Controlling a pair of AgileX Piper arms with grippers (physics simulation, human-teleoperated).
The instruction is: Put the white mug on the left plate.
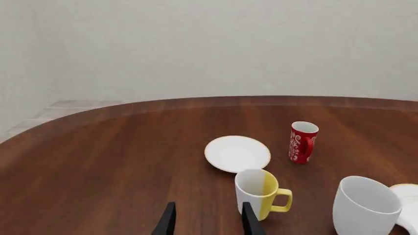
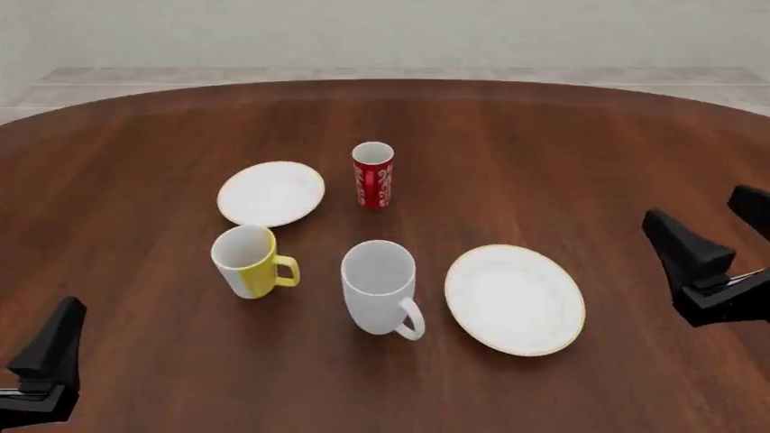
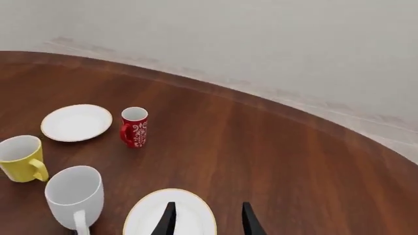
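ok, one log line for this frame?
stage: pre-grasp | tall all-white ceramic mug: upright on table, untouched | smaller gold-rimmed white plate: bare | left gripper: open | right gripper: open

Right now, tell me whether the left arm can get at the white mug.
Probably yes: the left gripper is open, the white mug stands upright, though the yellow mug sits close beside the path.

Bright, even, soft light all round for me, sharp renders with no blur or glare, only faint shadows on the table (image 2: 144, 361) under the crockery.
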